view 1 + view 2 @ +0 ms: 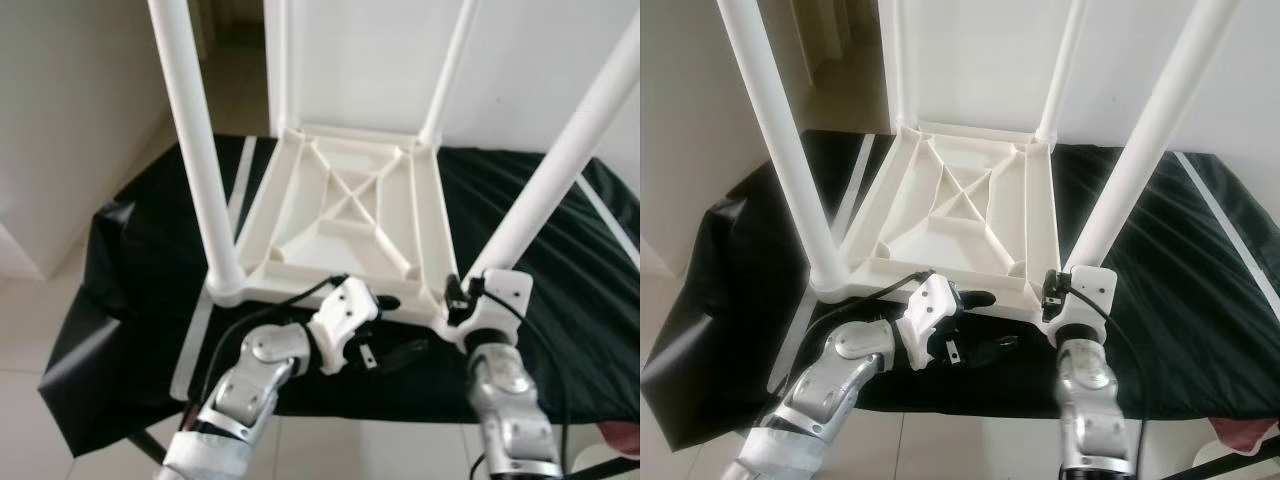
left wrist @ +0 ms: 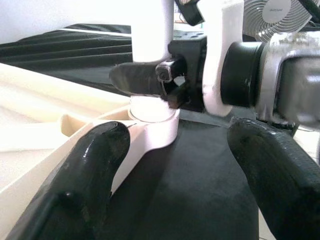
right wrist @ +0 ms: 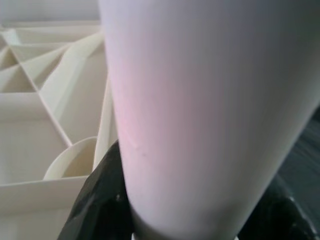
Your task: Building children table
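Note:
A white children's table (image 1: 345, 215) lies upside down on a black-covered surface, its ribbed underside facing up and its white legs standing upward. My right gripper (image 1: 468, 297) is shut around the base of the near right leg (image 1: 560, 170), just above its socket; its black fingers (image 3: 100, 200) hug the leg (image 3: 200, 100). My left gripper (image 1: 398, 328) is open, level with the table's front edge and pointing toward the right gripper. Its fingers (image 2: 95, 165) hold nothing, and ahead of them is the leg's socket (image 2: 155, 122). The near left leg (image 1: 200, 170) stands untouched.
The black cover (image 1: 130, 270) carries white stripes and drapes over the front edge toward the pale tiled floor (image 1: 40, 320). A white wall is behind the table. A fan (image 2: 275, 15) stands beyond the right arm. Something pinkish (image 1: 620, 435) lies low on the right.

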You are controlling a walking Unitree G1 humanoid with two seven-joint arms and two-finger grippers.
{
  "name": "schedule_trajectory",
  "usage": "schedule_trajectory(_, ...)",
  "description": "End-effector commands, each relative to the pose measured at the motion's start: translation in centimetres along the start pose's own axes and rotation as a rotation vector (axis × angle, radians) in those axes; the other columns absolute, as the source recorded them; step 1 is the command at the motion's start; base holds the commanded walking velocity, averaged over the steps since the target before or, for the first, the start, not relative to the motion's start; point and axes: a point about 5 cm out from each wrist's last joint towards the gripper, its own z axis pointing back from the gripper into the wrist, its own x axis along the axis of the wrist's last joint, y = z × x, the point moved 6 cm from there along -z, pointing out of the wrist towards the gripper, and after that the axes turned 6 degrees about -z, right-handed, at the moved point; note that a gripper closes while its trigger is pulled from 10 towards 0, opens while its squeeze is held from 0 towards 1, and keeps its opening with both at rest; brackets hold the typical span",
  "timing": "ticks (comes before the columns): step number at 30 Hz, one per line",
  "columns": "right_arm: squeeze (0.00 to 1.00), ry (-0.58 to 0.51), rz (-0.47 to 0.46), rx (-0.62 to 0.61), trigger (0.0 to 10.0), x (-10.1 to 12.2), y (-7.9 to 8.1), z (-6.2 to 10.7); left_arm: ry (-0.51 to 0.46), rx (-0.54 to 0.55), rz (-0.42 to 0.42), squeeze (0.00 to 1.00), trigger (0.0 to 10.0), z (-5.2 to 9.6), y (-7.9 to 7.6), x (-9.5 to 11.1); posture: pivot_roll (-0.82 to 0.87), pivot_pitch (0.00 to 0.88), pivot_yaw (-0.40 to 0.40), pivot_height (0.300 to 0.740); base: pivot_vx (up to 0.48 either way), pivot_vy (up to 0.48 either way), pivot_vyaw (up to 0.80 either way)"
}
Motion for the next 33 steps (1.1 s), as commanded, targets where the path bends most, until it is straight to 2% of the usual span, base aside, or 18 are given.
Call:
schedule_trajectory(1, 0.0, 0.122, 0.04, -0.132, 10.0, -3.2, -2.1, 0.8, 0.006, 0.052, -0.009, 0.0, 10.0, 0.1, 0.7, 0.2, 0.01, 0.0, -0.031, 0.74, 0.0, 0.0, 0.0)
schedule_trajectory(10, 0.0, 0.111, 0.076, -0.092, 10.0, -3.1, -0.8, 1.2, -0.006, 0.04, -0.002, 0.0, 10.0, -0.4, 0.3, 0.6, 0.0, 0.0, -0.028, 0.74, 0.0, 0.0, 0.0)
schedule_trajectory(11, 1.0, 0.104, 0.076, -0.084, 10.0, -2.9, -0.7, 1.3, -0.007, 0.038, -0.001, 0.0, 10.0, -0.4, 0.2, 0.6, 0.0, 0.0, -0.03, 0.74, 0.0, 0.0, 0.0)
schedule_trajectory(14, 1.0, 0.07, 0.085, -0.065, 10.0, -2.3, -0.6, 1.3, -0.008, 0.037, -0.001, 0.0, 10.0, -0.3, 0.2, 0.5, 0.0, 0.0, -0.035, 0.74, 0.0, 0.0, 0.0)
schedule_trajectory(16, 1.0, 0.03, 0.133, -0.035, 10.0, -1.6, -0.4, 1.4, -0.009, 0.039, 0.0, 0.0, 10.0, -0.4, 0.2, 0.6, 0.01, 0.0, -0.04, 0.74, 0.0, 0.0, 0.0)
schedule_trajectory(21, 1.0, -0.005, 0.134, 0.034, 10.0, -1.0, 0.0, 1.7, -0.012, 0.048, -0.007, 0.0, 10.0, -0.5, 0.3, 0.7, 0.01, 0.0, -0.048, 0.74, 0.0, 0.0, 0.0)
schedule_trajectory(27, 1.0, -0.026, 0.136, 0.083, 10.0, -0.6, -0.8, 2.1, -0.017, 0.054, -0.003, 0.0, 10.0, -0.4, 0.3, 0.8, 0.02, 0.0, -0.052, 0.74, 0.0, 0.0, 0.0)
schedule_trajectory(28, 0.0, -0.036, 0.126, 0.128, 10.0, -0.3, -1.3, 2.4, -0.023, 0.041, 0.007, 0.0, 10.0, -0.1, 0.1, 0.9, 0.02, 0.0, -0.052, 0.74, 0.0, 0.0, 0.0)
schedule_trajectory(33, 0.0, -0.03, 0.108, 0.167, 10.0, -0.3, -1.3, 2.6, -0.027, 0.026, 0.014, 0.0, 10.0, 0.1, -0.2, 1.0, 0.02, 0.0, -0.051, 0.74, 0.0, 0.0, 0.0)
